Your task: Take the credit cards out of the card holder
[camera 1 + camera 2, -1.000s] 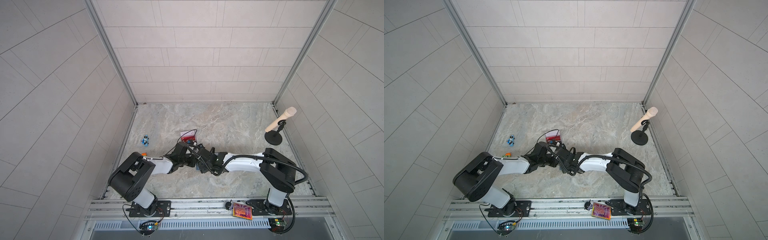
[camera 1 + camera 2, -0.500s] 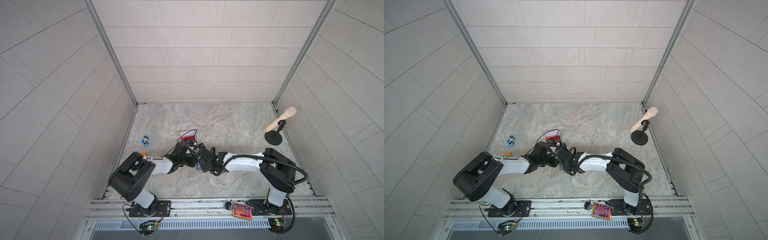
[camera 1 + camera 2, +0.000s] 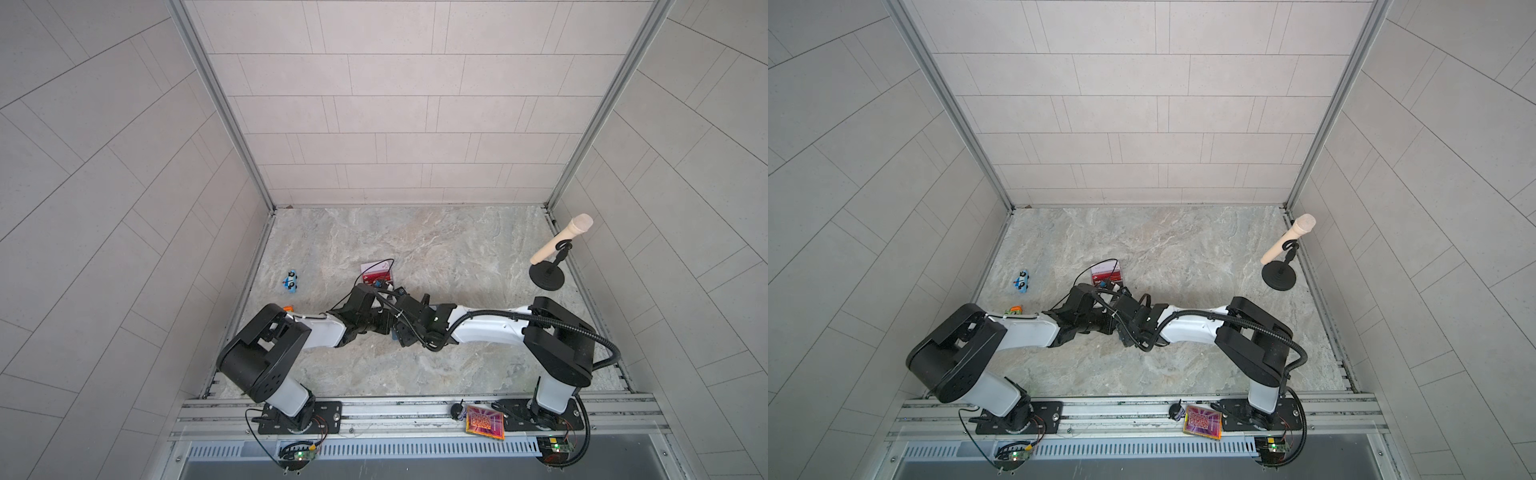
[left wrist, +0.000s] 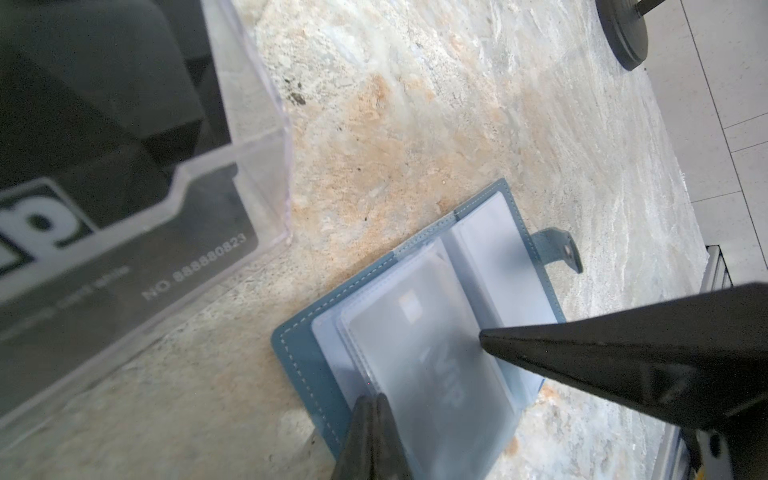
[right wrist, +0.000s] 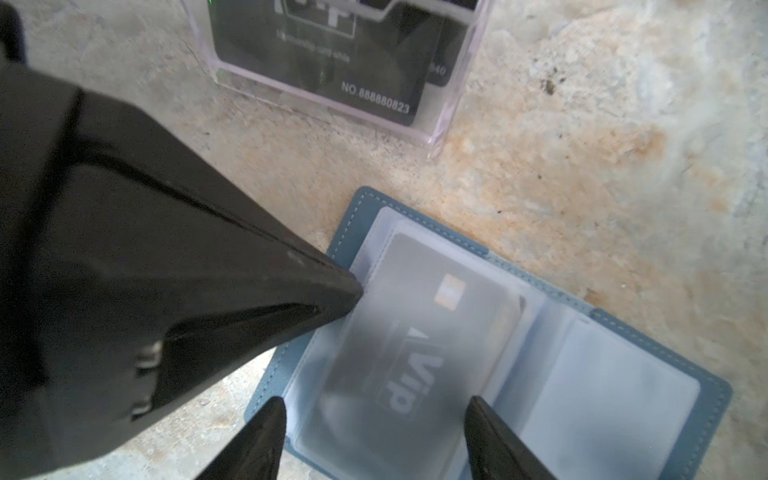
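The slate-blue card holder [image 5: 711, 397] lies open on the marble floor, its clear sleeves fanned upward. A dark grey card [image 5: 419, 332] with white "Vip" sits inside the top sleeve, also visible in the left wrist view as a card [image 4: 428, 353]. My right gripper [image 5: 375, 402] is open, its two tips straddling that sleeve. My left gripper [image 4: 375, 401] is shut, its tip resting on the sleeve edge [image 5: 365, 266]. In both top views the two grippers meet mid-floor and hide the holder. A red card [image 3: 378, 273] shows just beyond them.
A clear acrylic stand [image 5: 446, 120] close beside the holder holds a dark numbered card [image 5: 374, 75]. A blue toy car [image 3: 291, 282] lies to the left. A microphone on a round black base [image 3: 547, 277] stands far right. An orange-pink tile [image 3: 484, 422] sits on the front rail.
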Available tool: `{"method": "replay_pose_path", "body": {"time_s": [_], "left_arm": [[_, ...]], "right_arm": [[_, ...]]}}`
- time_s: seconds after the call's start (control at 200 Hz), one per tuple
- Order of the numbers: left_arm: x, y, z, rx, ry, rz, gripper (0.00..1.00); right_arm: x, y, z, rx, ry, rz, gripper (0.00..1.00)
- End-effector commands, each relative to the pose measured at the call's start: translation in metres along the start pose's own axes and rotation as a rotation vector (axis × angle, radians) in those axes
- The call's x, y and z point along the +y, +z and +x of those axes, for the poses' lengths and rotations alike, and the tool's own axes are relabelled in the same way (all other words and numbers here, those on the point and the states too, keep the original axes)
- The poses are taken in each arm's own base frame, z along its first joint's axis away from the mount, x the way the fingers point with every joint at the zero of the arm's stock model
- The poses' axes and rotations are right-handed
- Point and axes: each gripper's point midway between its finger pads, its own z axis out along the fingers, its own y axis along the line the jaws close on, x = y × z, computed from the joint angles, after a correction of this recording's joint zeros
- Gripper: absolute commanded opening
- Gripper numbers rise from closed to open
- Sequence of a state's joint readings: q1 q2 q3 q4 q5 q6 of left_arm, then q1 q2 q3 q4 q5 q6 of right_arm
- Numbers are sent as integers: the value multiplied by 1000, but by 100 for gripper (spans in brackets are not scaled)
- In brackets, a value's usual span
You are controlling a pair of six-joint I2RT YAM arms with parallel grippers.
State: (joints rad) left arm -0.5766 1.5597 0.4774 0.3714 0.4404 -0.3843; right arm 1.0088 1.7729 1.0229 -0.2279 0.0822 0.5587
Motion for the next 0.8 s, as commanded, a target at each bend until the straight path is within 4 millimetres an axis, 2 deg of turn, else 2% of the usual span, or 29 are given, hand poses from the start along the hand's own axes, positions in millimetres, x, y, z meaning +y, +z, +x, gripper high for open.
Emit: {"method": "replay_pose_path", "body": {"time_s": [0.0,0.215,0.411,0.796], "left_arm": [[17,4,31,90,-16,-61,0],[18,4,32,93,-14,-65,0],[18,4,33,97,-11,-64,0],[20,4,35,106,-9,-71,0]], "right_arm": [[6,-3,-7,-16,22,-16,71],[-1,9,5,25,33,37,69],[-12,11,11,34,26,97,65],[-12,7,12,24,31,80,50]]}}
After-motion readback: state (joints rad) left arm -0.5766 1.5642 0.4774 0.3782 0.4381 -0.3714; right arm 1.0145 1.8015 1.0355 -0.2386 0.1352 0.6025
